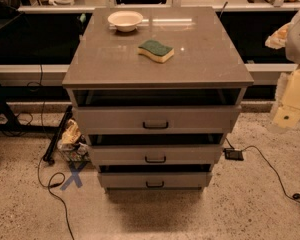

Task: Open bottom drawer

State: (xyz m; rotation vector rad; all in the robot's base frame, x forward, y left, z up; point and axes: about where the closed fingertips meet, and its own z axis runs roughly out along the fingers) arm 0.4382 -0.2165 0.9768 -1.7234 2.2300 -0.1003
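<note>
Tool (291, 103): pale yellow block at the right edge of the frame, mid-height, partly cut off by the border. It hangs free beside the table (115, 69), touching nothing. Spread or pressed together: cannot tell. Nothing visibly held.

Bottom drawer (154, 179): lowest of three fronts, lower centre of frame, just above the floor. Its handle (155, 184) is a small black bar at the centre of the front, with its long axis running left-right across the frame.

Key relation: the handle lies down and to the left of the tool, well apart, and much lower. My read is that the tool must drop nearly to floor level, come round to the front face and take the bar across its short dimension. The pull is then toward the bottom of the frame.

Don't mix it up with the middle drawer (155, 154), which has a like handle directly above. The top drawer (156, 119) is the wider front.

Hard to make out:
- There is a dark strip above each front. I can't tell if the bottom drawer is shut or slightly ajar.
- No drawer interior is visible.
- The arm behind the tool is mostly out of frame.

The bowl (125, 20) and sponge (156, 50) on the table are clear of the approach. A black cable (270, 165) crosses the floor at lower right, under the tool's likely descent path.
</note>
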